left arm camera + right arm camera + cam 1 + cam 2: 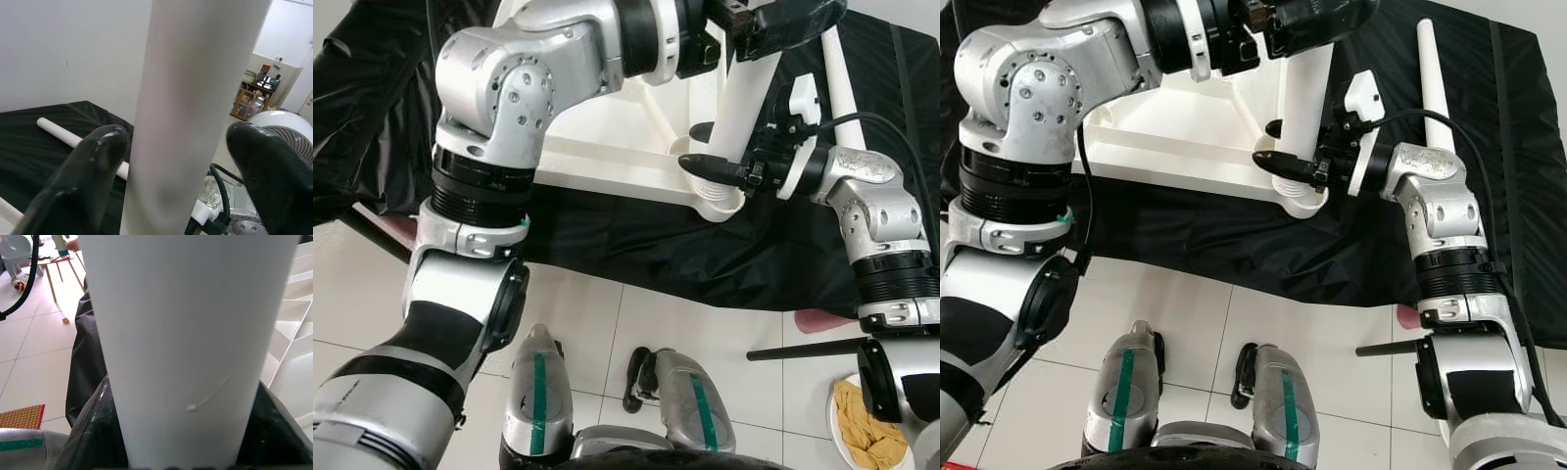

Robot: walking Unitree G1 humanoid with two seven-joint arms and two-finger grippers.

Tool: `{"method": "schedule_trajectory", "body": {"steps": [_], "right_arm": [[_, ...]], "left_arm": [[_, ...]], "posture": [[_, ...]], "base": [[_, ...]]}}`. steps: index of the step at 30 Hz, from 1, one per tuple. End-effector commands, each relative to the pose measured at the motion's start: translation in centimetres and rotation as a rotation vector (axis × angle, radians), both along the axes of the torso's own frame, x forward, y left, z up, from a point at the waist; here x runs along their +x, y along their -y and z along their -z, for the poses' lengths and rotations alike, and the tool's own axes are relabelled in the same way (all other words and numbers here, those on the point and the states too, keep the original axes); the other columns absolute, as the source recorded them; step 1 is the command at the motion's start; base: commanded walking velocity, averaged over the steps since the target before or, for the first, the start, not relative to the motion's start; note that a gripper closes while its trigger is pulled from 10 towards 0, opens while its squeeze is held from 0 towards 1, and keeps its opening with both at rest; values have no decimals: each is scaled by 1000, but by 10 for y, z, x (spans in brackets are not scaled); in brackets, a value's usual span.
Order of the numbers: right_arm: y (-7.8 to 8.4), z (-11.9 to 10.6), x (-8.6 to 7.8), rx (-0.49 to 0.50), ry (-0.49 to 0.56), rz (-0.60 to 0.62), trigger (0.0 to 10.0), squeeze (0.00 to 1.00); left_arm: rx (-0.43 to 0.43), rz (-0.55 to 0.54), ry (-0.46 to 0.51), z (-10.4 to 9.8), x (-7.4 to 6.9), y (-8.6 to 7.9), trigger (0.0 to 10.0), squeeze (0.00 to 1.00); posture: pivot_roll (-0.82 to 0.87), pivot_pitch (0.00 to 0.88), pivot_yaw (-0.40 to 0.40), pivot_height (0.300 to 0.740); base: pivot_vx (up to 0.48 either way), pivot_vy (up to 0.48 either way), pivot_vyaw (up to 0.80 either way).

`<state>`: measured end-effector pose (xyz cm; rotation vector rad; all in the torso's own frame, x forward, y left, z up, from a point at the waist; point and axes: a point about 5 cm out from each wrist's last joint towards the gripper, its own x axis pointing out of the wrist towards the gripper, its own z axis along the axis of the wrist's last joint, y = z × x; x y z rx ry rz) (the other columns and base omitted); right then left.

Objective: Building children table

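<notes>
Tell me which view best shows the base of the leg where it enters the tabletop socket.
The left eye view: the white leg meets the corner socket of the tabletop, right gripper around it. The right eye view shows the same joint. Both wrist views sit too close, showing bare leg between fingers, left gripper higher up.

Left arm: silver, raised and bent at the elbow, forearm reaching across to the robot's right.
Left gripper (1307, 24): high up, black fingers (93, 171) either side of the white leg (1304, 108).
Right arm: bent upward, wrist turned inward.
Right gripper (1273, 145): clasps the same leg low down.
</notes>
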<state>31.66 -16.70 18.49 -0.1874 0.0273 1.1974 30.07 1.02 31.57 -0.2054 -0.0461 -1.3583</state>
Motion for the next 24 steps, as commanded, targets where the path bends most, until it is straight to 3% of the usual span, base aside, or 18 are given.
{"method": "schedule_trajectory", "body": {"steps": [1,17,18,19,20,21,24], "right_arm": [[3,-3,-1,-19,12,-5,10000,0],[3,-9,4,20,-12,60,10000,0],[3,-10,5,33,-16,72,10000,0],[3,-10,5,33,-16,72,10000,0],[2,-10,5,45,-20,79,10000,318],[2,-12,6,66,-16,96,10000,1000],[1,-14,8,85,-2,121,10000,1000]], "left_arm": [[8,19,-2,-3,0,5,0,0],[16,-31,29,-10,5,6,0,0],[35,-51,39,-10,6,6,7569,0],[35,-51,39,-10,6,6,7569,0],[51,-70,42,-9,8,6,10000,0],[67,-93,48,-8,9,6,10000,0],[88,-132,56,-7,11,5,10000,0]], "posture": [[104,7,-78,740],[99,16,-88,740],[99,16,-88,740],[99,16,-88,740],[99,18,-88,740],[98,18,-88,740],[98,17,-88,740]], "base": [[0,0,0],[0,0,0],[0,0,0],[0,0,0],[0,0,0],[0,0,0],[0,0,0]]}}
